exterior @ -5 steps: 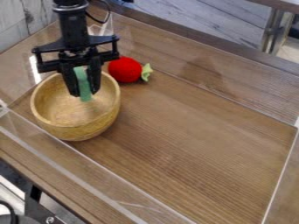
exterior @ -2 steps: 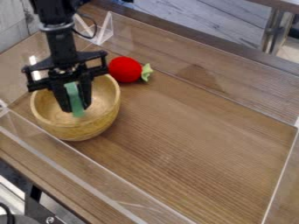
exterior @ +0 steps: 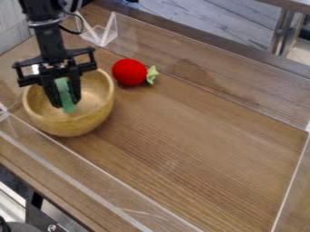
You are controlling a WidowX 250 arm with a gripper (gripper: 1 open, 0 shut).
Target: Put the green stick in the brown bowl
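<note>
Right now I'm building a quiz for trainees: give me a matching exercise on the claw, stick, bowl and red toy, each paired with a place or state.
Things:
1. claw
2. green stick
3. brown bowl
4. red toy

Places or states:
A. lies on the table, right of the bowl
B. held upright, lower end inside the bowl
C. shut on the stick
D. sits at the table's left end

Pairs: 1-C, 2-B, 3-D, 4-A
</note>
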